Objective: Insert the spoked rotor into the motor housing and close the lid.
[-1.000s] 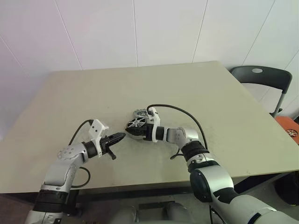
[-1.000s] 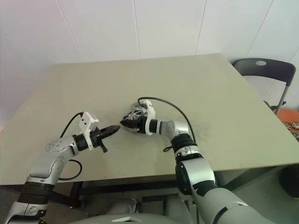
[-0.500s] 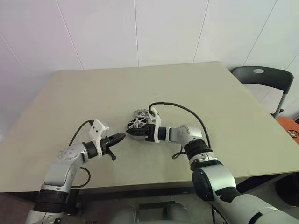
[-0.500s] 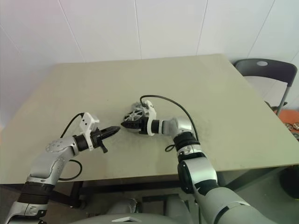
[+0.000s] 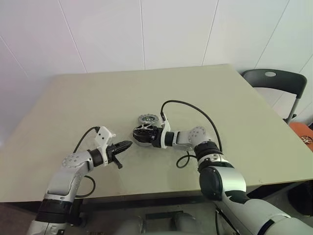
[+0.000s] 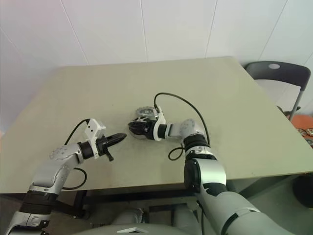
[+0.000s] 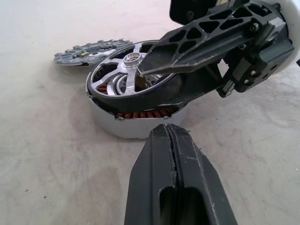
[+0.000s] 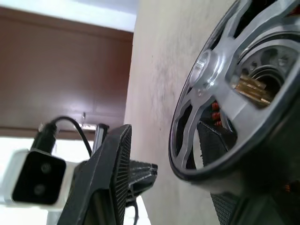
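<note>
The motor housing, silver-walled with copper windings, stands on the table just ahead of my left gripper, which is shut and empty. On top of it lies the spoked rotor, tilted, its dark rim partly over the windings. My right gripper is open around the spoked rotor, one finger across its upper face. The right wrist view shows the rotor's spokes up close. A flat grey toothed disc, the lid by its look, lies on the table right behind the housing.
The beige table stretches bare around the parts. A black cable arcs over my right arm. A dark chair and an orange object stand off the table's right edge.
My right wrist has rolled, turning the spoked rotor from tilted up towards the camera to lying flatter over the housing. The left arm has stayed still.
</note>
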Tool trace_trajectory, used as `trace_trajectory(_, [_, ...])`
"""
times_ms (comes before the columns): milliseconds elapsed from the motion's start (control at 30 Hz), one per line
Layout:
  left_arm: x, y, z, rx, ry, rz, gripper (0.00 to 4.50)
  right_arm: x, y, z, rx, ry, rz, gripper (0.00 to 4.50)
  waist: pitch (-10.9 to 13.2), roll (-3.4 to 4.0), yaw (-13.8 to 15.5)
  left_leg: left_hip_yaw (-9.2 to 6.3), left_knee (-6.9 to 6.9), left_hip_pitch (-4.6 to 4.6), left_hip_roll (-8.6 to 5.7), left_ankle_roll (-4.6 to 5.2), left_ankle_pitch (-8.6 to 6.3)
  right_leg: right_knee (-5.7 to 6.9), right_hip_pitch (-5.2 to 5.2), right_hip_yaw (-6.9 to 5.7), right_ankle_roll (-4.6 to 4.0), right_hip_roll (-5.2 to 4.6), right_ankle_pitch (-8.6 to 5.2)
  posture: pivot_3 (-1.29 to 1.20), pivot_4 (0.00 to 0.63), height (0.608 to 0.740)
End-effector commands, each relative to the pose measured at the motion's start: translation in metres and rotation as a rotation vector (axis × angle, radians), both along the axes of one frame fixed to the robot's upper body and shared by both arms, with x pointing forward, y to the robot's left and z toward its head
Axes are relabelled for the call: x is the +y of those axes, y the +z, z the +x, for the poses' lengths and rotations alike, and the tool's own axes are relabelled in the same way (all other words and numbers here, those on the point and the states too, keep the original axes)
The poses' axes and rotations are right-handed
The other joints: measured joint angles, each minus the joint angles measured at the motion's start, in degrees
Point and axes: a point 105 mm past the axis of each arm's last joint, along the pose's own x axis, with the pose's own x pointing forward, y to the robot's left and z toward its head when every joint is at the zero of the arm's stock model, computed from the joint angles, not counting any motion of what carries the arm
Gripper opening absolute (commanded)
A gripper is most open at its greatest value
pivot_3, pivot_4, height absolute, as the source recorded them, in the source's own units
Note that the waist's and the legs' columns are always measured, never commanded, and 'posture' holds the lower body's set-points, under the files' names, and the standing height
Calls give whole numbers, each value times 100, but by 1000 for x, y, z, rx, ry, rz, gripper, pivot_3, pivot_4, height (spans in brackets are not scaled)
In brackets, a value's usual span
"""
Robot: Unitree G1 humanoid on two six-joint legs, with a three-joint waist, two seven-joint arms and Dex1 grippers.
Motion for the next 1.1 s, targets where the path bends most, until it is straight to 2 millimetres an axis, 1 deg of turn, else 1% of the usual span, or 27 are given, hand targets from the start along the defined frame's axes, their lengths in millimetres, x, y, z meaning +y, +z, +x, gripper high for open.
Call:
trace_trajectory(33, [0,7,5,-37,1,18,0,7,17,4,8,10,33,2346,0,0,-1,0,0,0,0,0,0,0,0,0,-1,0,-1,0,0,740])
trace_trajectory(433, [-3,2,4,-27,-1,35,0,12,25,-14,38,148,-25,2346,0,1,-2,0,-1,-9,0,4,2,-1,-8,0,0,0,0,0,0,740])
trace_trajectory(533, [-5,1,4,-26,-1,35,0,13,30,-17,34,179,-38,2346,0,0,-2,0,0,-9,0,4,2,-2,-7,0,0,-1,0,0,0,740])
trace_trajectory(733, [-5,0,3,-27,1,31,0,12,51,-7,-42,147,15,2346,0,1,-3,0,-1,-11,0,4,2,-2,-9,0,1,-1,0,0,0,740])
trace_trajectory(800, [-3,3,3,-38,6,22,0,11,62,-2,-196,142,-6,2346,0,1,-3,0,-1,-11,0,4,2,-2,-10,-1,4,0,2,0,0,740])
trace_trajectory(867, [-2,10,5,-62,19,-9,0,9,78,3,-343,114,31,2346,0,1,-4,0,0,-21,0,4,2,-2,-19,-1,7,0,3,0,0,740])
trace_trajectory(900, [-1,13,5,-70,24,-23,0,7,80,6,-464,92,-6,2346,-1,-1,-1,0,2,-28,0,4,2,-1,-25,-2,9,0,4,0,0,740])
trace_trajectory(933, [0,14,5,-73,27,-29,0,4,78,9,-572,66,-58,2346,-2,-3,2,0,3,-36,0,4,2,-2,-33,-2,10,0,5,0,0,740])
trace_trajectory(967, [1,14,5,-73,29,-38,0,0,68,13,-755,53,-185,2346,-3,-5,-1,-1,6,-44,0,4,2,-2,-37,-5,12,0,5,0,0,740])
trace_trajectory(1000, [2,15,4,-73,31,-49,0,-2,59,13,-901,58,-288,2166,-5,-8,1,-1,8,-51,0,4,2,-1,-44,-5,13,0,6,0,0,740])
trace_trajectory(1067, [4,18,3,-76,37,-71,0,-4,42,8,-1075,89,-397,1712,-4,-7,-6,0,10,-54,-2,3,1,-2,-45,-6,16,-1,5,0,0,740])
trace_trajectory(1100, [5,19,3,-79,39,-79,0,-6,35,8,-1143,92,-454,1390,-4,-7,-3,2,10,-55,-3,3,1,-1,-48,-4,16,-2,5,0,0,740])
